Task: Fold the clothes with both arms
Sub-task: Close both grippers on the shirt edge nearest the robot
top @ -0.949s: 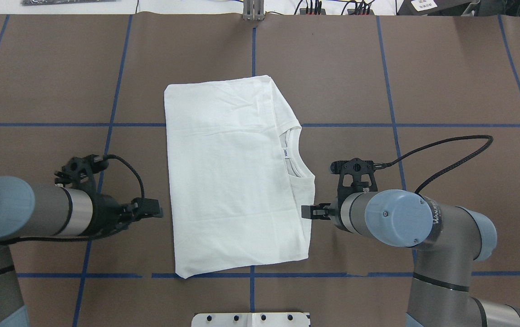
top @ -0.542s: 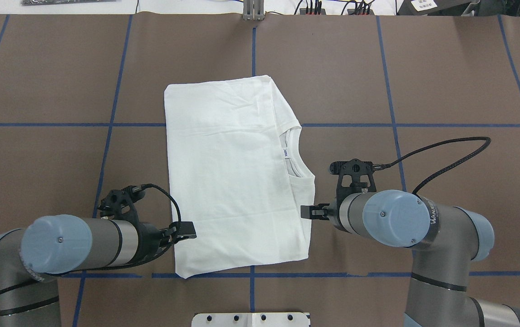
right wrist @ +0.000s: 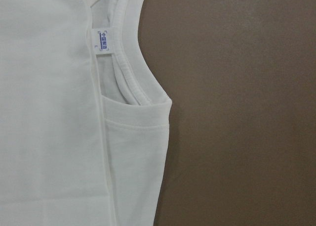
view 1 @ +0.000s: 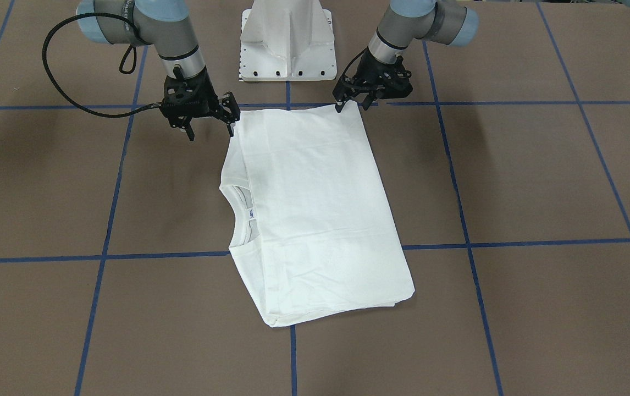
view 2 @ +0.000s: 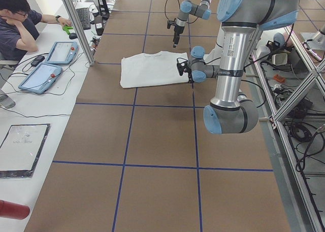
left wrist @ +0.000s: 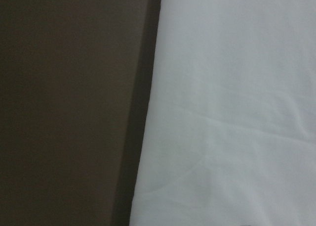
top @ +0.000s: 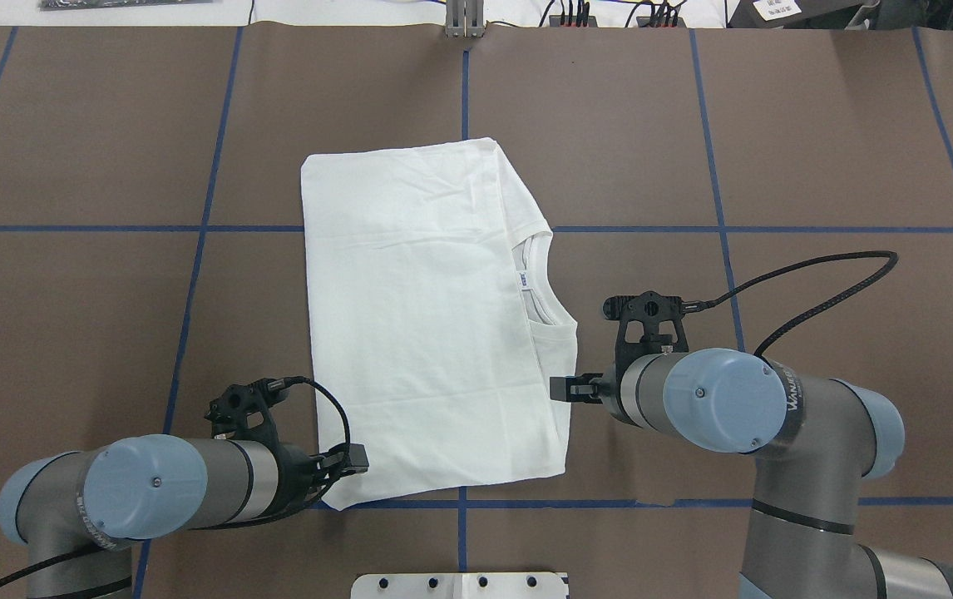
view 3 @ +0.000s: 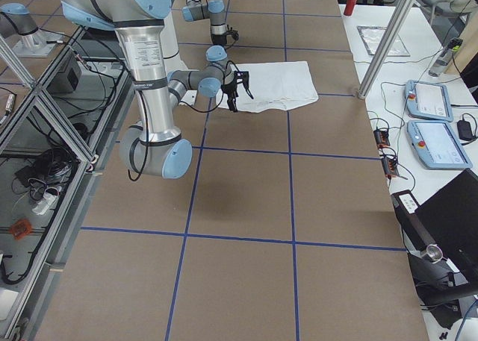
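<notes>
The shirt [view 1: 315, 209] is laid mid-bench [view 1: 540, 176]; left gripper [view 1: 353, 106] and right gripper [view 1: 211, 133] are spread wide beside its robot-side corners.

Left arm [top: 210, 491]: silver-grey tube, light-blue round caps, a small screw in each cap's middle.
Right arm [top: 826, 412]: same grey and blue, with black lettering [top: 790, 385] on its band.
Right cable [top: 895, 261]: black, braided, a wide loop.
Left cable [top: 335, 403]: black, a small loop.
Left gripper [view 1: 353, 103]: black, two thin fingers.
Right gripper [view 1: 210, 131]: black, likewise.
Base [view 1: 287, 38]: white, flared, dark bolt holes along its foot.
</notes>
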Robot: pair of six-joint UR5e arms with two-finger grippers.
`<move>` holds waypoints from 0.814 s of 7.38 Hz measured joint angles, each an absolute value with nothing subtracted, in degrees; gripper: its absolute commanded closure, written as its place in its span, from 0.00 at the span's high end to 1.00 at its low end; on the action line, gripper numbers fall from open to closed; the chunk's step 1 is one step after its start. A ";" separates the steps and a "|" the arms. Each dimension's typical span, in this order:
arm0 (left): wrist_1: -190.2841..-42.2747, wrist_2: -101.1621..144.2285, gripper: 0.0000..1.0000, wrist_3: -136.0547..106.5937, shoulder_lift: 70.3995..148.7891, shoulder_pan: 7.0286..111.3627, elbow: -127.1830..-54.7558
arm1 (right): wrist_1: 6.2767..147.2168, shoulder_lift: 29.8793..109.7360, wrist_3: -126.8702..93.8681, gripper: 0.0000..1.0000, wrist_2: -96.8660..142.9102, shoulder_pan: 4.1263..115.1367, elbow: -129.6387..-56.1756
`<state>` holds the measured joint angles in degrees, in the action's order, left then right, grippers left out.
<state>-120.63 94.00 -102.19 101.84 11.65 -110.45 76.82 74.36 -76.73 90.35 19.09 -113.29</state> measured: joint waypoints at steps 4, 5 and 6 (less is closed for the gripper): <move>-120.51 93.96 0.29 -101.87 101.92 11.09 -110.05 | 76.82 74.36 -76.73 1.00 90.35 19.14 -113.27; -120.50 93.96 0.02 -101.87 101.97 11.08 -110.04 | 76.82 74.36 -76.73 1.00 90.35 19.11 -113.20; -120.50 93.97 0.00 -101.87 102.01 11.08 -110.08 | 76.82 74.37 -77.02 1.00 90.34 18.99 -112.99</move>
